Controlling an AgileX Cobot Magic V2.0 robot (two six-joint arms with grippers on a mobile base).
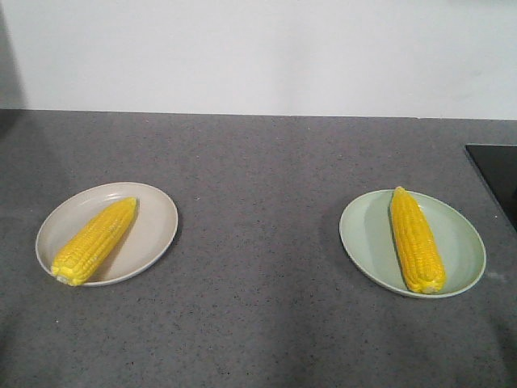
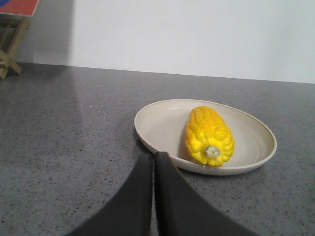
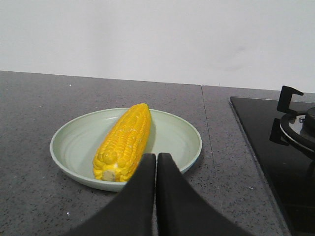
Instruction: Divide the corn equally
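Now we see two corn cobs, one to a plate. The left corn cob is bright yellow with neat kernel rows; it lies slantwise across the beige plate, blunt stem end near the front-left rim and narrow tip pointing toward the back right. In our left wrist view that stem end faces the camera, showing a pale core ringed by kernels. The right corn cob looks the same and lies nearly front to back on the pale green plate, pointed tip at the far rim and stem end toward the front rim.

Both plates rest well apart on a dark grey speckled surface, which runs back to a plain white wall. A black cooktop sits flush at the right side, with a burner grate on it. At the far left of our left wrist view stands a wooden easel-like frame carrying a red and blue panel.

Our left gripper hangs just short of the beige plate, fingers pressed together and empty. Our right gripper does likewise before the green plate, hiding part of its near rim. Neither arm appears in the front view. The frame, cooktop and grate are cut off by the picture edges.
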